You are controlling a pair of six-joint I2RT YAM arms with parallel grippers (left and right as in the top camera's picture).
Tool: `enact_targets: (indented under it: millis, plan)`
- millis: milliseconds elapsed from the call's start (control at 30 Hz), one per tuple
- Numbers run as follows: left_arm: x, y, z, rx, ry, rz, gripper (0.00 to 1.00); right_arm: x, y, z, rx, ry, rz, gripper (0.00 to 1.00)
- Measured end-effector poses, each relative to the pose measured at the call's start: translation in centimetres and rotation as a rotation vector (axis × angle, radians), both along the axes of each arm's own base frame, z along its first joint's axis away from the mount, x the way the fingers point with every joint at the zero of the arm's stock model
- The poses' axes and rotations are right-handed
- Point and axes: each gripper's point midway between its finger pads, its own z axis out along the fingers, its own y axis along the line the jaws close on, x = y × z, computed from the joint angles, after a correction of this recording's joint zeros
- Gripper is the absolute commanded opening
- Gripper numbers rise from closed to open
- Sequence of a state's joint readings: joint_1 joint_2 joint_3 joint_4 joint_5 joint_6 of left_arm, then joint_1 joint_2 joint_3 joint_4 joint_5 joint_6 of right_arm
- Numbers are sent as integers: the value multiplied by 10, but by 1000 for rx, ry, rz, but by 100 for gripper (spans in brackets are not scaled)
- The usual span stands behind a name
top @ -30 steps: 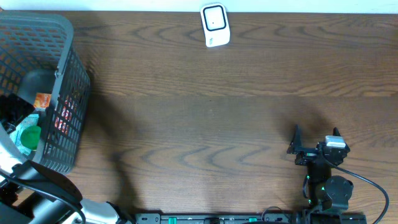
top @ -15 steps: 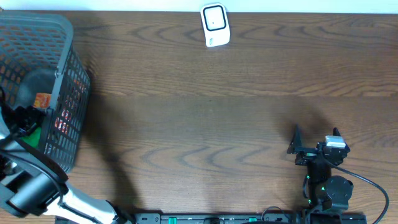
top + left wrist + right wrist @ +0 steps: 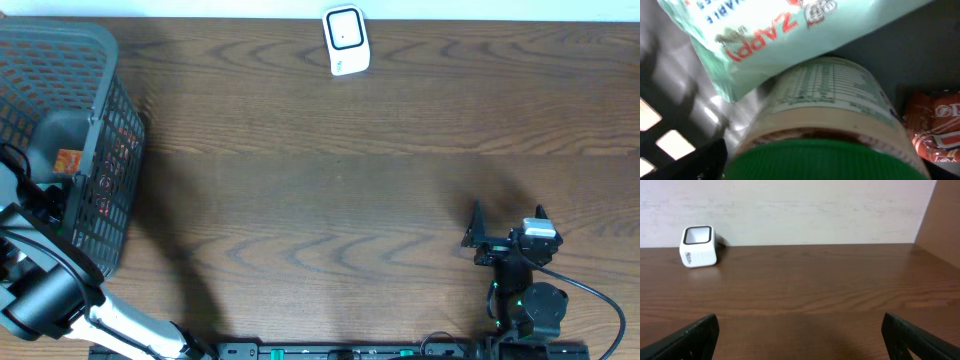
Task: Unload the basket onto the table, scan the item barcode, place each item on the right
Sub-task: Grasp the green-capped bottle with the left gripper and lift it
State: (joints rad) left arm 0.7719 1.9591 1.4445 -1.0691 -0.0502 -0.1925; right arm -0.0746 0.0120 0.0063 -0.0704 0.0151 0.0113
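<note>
Left pincer (image 3: pixel 45 200) inside basket (image 3: pixel 100 60), crowding green-lidded jar (image 3: pixel 830 100), gap unclear, right pincer (image 3: pixel 801 339) spread wide over tabletop (image 3: pixel 815 280)

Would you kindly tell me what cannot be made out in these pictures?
Jar barcode: left wrist, label print blurred, green lid cut by bottom edge.
Pale green packet: left wrist, cut by top edge.
Basket contents: overhead, screened by mesh and left arm.
Scanner lettering: overhead, too small.

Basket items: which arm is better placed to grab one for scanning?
Left. The left pincer is down in the basket, with the green-lidded jar close before its wrist camera. The right pincer sits open near the table's front right, far from the basket.
</note>
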Motion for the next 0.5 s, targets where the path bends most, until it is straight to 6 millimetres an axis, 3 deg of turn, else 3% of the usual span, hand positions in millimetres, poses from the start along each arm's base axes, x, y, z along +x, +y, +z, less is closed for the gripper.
enact_targets:
  millis: [133,500]
  plan:
    - [0,0,-1,0,2,3,70,0,0,0,0,0,0,99]
    - [-3,-4,7,-18,18,2,70,0,0,0,0,0,0,99]
